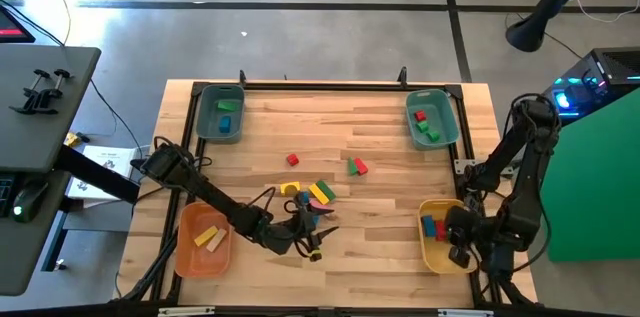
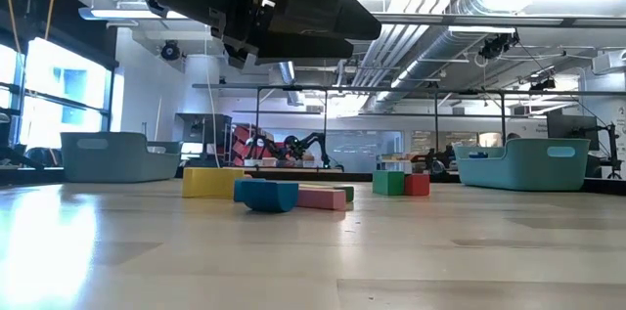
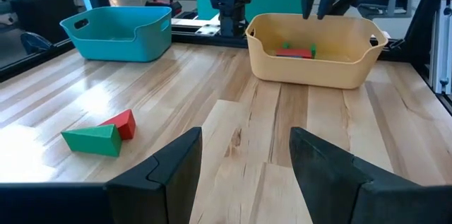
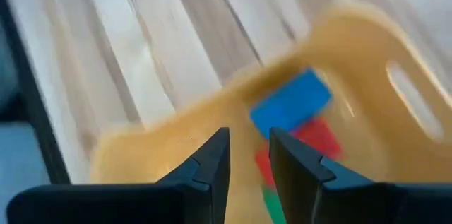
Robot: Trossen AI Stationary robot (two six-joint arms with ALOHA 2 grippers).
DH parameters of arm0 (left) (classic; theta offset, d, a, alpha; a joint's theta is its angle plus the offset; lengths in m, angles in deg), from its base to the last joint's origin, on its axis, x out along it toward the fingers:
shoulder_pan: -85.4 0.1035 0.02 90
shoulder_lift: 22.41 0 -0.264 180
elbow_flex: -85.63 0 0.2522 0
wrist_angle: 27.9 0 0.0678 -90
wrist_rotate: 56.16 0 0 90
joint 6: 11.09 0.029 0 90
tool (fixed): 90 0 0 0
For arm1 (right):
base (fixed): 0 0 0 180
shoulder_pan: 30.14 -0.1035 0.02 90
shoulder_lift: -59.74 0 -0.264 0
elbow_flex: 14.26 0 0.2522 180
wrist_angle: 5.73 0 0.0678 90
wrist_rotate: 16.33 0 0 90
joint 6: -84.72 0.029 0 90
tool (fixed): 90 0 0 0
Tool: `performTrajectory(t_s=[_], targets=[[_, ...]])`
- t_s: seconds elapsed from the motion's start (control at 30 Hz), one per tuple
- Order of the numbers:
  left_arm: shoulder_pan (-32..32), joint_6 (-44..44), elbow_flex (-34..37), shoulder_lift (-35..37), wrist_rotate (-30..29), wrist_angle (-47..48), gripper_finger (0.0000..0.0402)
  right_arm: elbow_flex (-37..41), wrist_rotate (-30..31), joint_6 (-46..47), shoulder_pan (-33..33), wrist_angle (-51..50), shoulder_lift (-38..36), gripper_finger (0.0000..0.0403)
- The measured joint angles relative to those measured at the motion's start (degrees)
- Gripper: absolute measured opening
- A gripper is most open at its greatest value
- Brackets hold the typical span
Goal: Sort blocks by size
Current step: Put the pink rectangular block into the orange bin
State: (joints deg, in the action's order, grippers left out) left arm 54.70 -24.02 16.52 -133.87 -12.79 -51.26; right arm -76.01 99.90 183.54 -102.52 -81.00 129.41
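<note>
Nearest the front edge, left gripper [image 1: 312, 240] spread open, holding nothing, just short of the mixed blocks [image 1: 318, 193]; pile's far pieces half hidden in the low view. Right gripper [image 4: 248, 155] over the yellow bin [image 1: 440, 235], narrowly parted, empty, blurred. Farther back, two teal bins [image 1: 220, 114].

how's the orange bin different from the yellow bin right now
The orange bin sits at the table's front left corner, near the left arm; the yellow bin sits at the front right, under the right pincer. The orange bin holds pale yellow and natural wood blocks; the yellow bin holds a blue block with red and green ones beside it. Both are small plastic tubs standing upright on the wooden table.
</note>
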Motion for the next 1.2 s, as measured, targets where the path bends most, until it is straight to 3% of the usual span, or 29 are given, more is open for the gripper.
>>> performTrajectory(t_s=[0.17, 0.37, 0.63, 0.8, 1.03, 1.2], targets=[[-0.02, 0.00, 0.00, 0.00, 0.00, 0.01, 0.0200, 3.18, 11.50, -6.93, 1.71, 8.42, 0.00, 0.0094], [-0.73, 0.36, 0.00, 1.00, 1.02, 1.21, 0.0200, 8.95, 15.85, -28.46, 9.83, 31.32, 0.00, 0.0095], [-4.57, -5.55, -0.07, 11.64, -3.36, 19.57, 0.0200, 14.02, 11.34, -59.52, 24.61, 58.38, 1.90, 0.0097], [-8.19, -14.39, -0.07, 15.92, -6.55, 34.17, 0.0200, 14.17, 5.54, -73.07, 32.70, 70.68, 8.40, 0.0131], [-11.73, -28.25, -0.07, 16.94, -6.49, 49.33, 0.0200, 13.48, 0.02, -83.48, 39.87, 87.45, 19.12, 0.0200], [-10.77, -50.22, 0.10, 16.90, -7.37, 65.65, 0.0200, 13.45, 0.05, -84.32, 42.58, 96.69, 25.58, 0.0211]])
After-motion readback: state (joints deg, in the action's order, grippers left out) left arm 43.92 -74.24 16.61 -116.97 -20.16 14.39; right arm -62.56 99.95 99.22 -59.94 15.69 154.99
